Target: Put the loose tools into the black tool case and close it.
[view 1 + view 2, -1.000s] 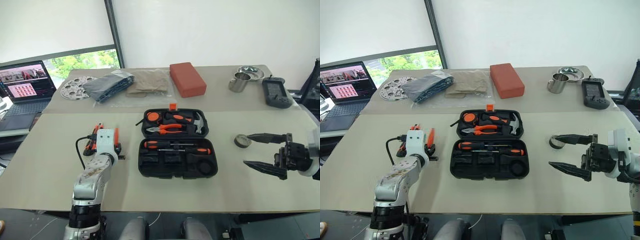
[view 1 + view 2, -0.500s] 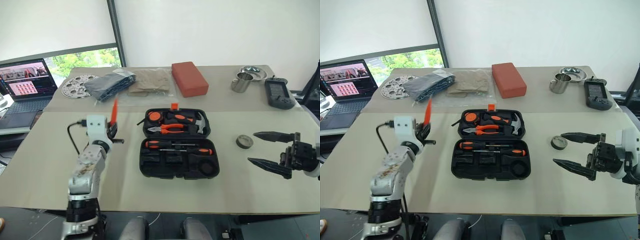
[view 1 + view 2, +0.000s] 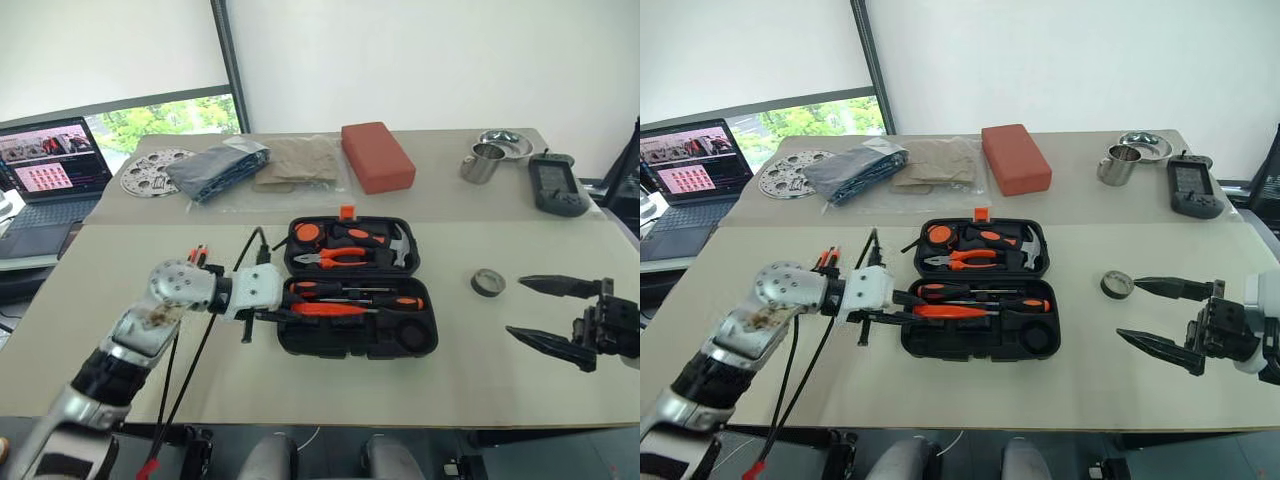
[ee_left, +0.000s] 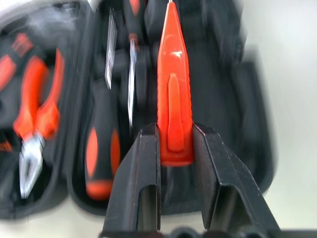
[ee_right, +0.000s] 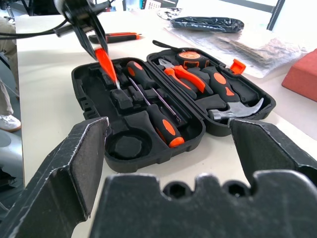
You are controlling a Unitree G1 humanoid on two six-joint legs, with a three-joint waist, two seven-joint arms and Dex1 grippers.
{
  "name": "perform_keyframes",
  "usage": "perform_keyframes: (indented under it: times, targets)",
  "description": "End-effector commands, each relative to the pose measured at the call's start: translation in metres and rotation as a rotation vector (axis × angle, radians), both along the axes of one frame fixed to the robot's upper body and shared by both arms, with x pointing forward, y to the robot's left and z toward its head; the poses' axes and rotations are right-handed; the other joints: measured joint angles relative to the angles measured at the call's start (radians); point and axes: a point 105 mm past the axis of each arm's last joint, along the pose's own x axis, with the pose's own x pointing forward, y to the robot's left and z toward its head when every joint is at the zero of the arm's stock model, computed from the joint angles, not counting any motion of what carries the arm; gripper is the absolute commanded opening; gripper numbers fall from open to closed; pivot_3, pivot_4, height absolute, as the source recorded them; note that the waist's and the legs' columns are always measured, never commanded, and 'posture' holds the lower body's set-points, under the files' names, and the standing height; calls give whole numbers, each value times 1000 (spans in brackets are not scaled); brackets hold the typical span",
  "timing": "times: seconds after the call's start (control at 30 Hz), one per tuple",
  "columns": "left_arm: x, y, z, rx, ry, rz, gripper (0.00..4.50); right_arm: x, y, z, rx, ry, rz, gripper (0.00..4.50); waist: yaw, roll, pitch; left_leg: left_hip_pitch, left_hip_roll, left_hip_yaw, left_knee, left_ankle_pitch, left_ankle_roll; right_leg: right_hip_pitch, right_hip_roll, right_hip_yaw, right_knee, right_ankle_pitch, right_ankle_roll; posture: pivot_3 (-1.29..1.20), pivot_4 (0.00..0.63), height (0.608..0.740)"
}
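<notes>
Here, left hand (image 4: 174,148) pinching orange stick tool (image 4: 173,94) (unlabelled), over open black tool case (image 3: 420,335)

The black tool case (image 3: 358,286) lay open on the table (image 3: 330,385), orange latch on its far edge. Two orange-and-black screwdrivers (image 3: 350,294) lay side by side in the near half. A slim all-orange stick tool (image 4: 173,94) was held level over that half. Another orange-and-black tool (image 5: 115,36) lay on the table left of the case.
</notes>
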Motion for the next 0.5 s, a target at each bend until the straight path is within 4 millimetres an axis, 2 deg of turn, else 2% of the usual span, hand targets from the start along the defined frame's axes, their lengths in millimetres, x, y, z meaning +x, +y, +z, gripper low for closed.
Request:
perform_keyframes:
  times: [0.03, 0.13, 0.5]
  targets:
    - [6, -6, 2, 48, -25, 3, 457, -6, 1, 13, 12, -75, 6, 4500, -3, -1, 0, -2, 0, 0, 0, 0, 0, 0, 0, 0, 0, 0, 0, 0, 150, 707]
    - [4, -8, 0, 70, 1, 5, 457, -7, 0, 12, 12, -75, 2, 4500, -6, 0, 0, -7, 0, 0, 0, -1, 1, 0, 0, 0, 0, 0, 0, 0, 150, 707]
    - [-5, -4, -1, 164, 58, 72, 457, -5, 3, 13, 2, -82, 4, 4500, -10, 0, 0, -7, 0, -1, 0, -1, 1, 0, 0, 0, 1, -1, 1, 0, 150, 707]
